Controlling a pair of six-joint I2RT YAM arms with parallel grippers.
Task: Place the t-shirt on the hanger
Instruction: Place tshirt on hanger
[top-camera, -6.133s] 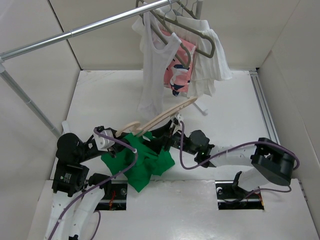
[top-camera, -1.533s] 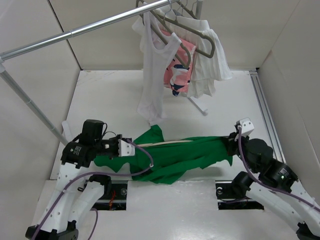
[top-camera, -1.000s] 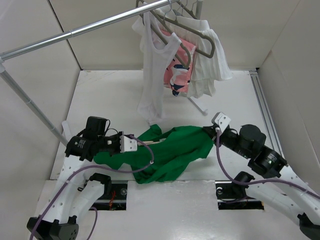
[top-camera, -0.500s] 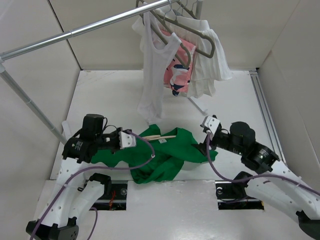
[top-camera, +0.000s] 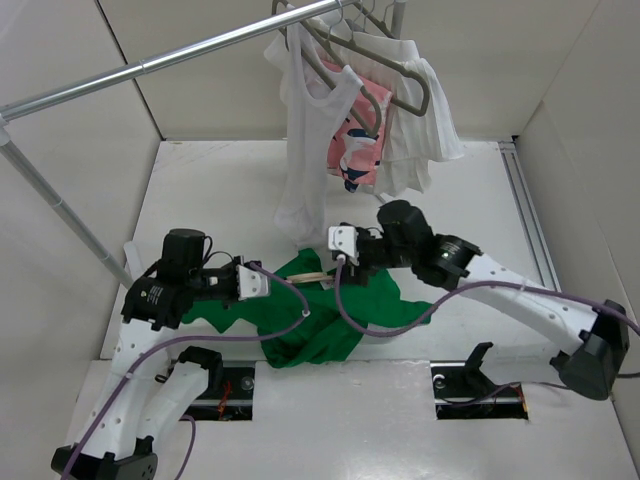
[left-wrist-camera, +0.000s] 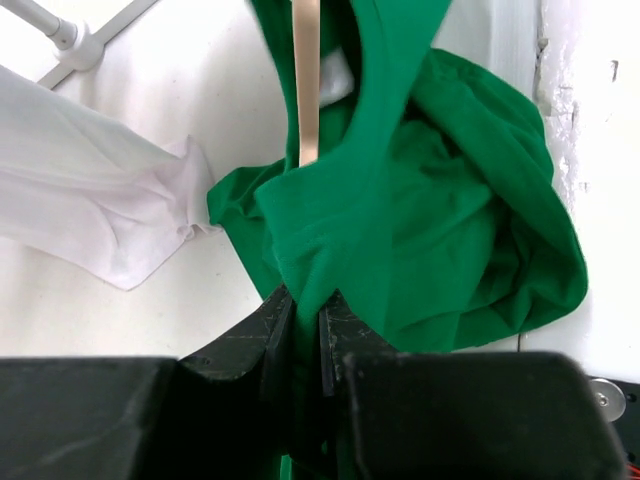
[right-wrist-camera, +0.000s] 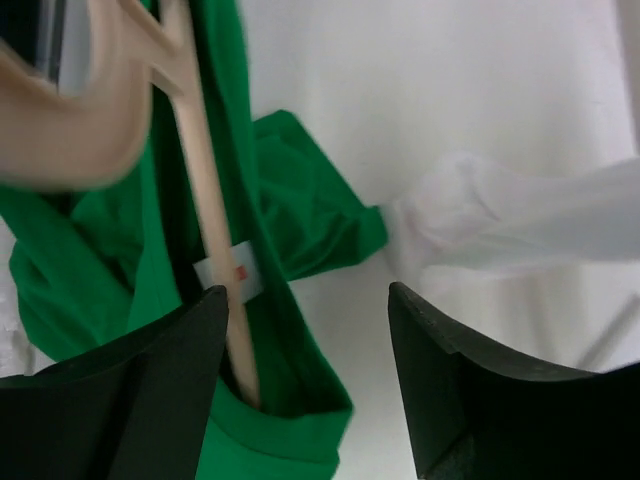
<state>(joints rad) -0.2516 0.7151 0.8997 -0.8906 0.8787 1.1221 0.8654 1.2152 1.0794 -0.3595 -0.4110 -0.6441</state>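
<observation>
arms bent inward: left gripper (left-wrist-camera: 305, 302) pinching bright green cotton t-shirt (left-wrist-camera: 430, 200), right gripper (right-wrist-camera: 305, 300) jaws spread beside cream plastic hanger (right-wrist-camera: 205, 190).

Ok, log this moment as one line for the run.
left fingers: shut on t-shirt | right fingers: open above hanger | hanger: one arm inside t-shirt neck | t-shirt: bunched on table, not fully on hanger

We find the t-shirt (top-camera: 335, 315) bunched on the tabletop (top-camera: 220, 190) near its front edge. The hanger (top-camera: 305, 277) lies across the t-shirt's middle; one arm appears to enter the collar beside the neck label (right-wrist-camera: 232, 272). The left claw (left-wrist-camera: 303, 315) sits at the t-shirt's left, the right claw (right-wrist-camera: 305, 330) behind it. The tank top (top-camera: 305, 150) hangs from the rail (top-camera: 200, 50) just behind both.
</observation>
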